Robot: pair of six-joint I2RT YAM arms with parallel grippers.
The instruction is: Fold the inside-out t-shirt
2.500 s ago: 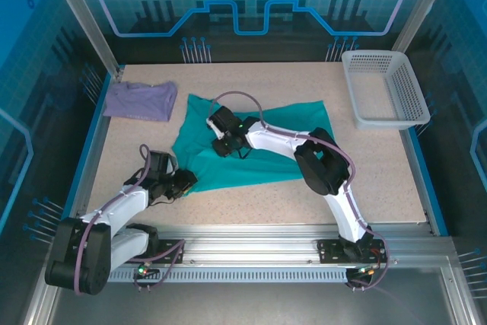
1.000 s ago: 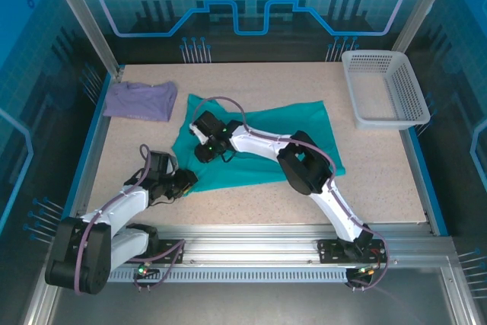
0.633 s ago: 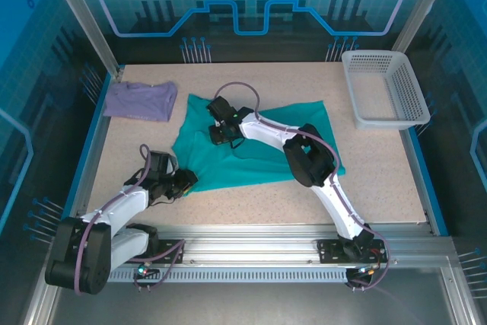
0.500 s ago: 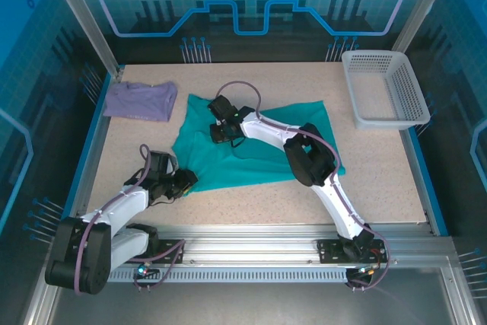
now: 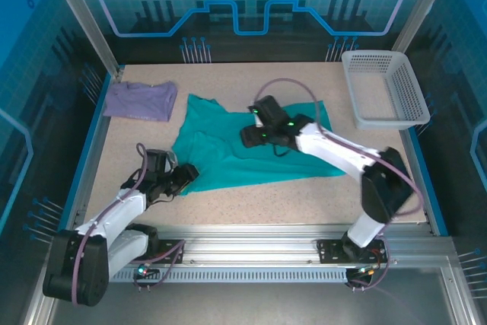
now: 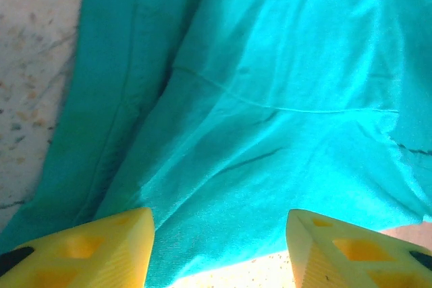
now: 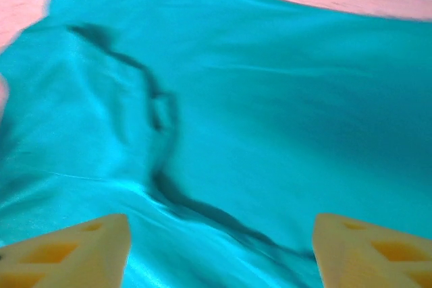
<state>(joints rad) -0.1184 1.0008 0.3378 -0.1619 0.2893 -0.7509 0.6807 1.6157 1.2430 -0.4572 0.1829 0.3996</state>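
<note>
The teal-green inside-out t-shirt point(image 5: 228, 154) lies spread and wrinkled in the middle of the table. My left gripper point(image 5: 186, 176) hovers at its near left edge, jaws open, nothing between the yellow fingers point(image 6: 94, 247); below them the shirt's hem point(image 6: 223, 234) meets the bare table. My right gripper point(image 5: 255, 136) is over the shirt's middle, open, its yellow fingertips point(image 7: 364, 251) wide apart above a dark crease in the cloth point(image 7: 202, 207).
A lavender-purple shirt point(image 5: 141, 100) lies at the back left. A white mesh basket point(image 5: 384, 87) stands at the back right. Blue rails border the table on the left and right; bare speckled tabletop lies in front of the shirt.
Both grippers have opened. The right arm swung right and back from the shirt's left part to its middle, letting the cloth go. The left gripper let go of the near left edge.
</note>
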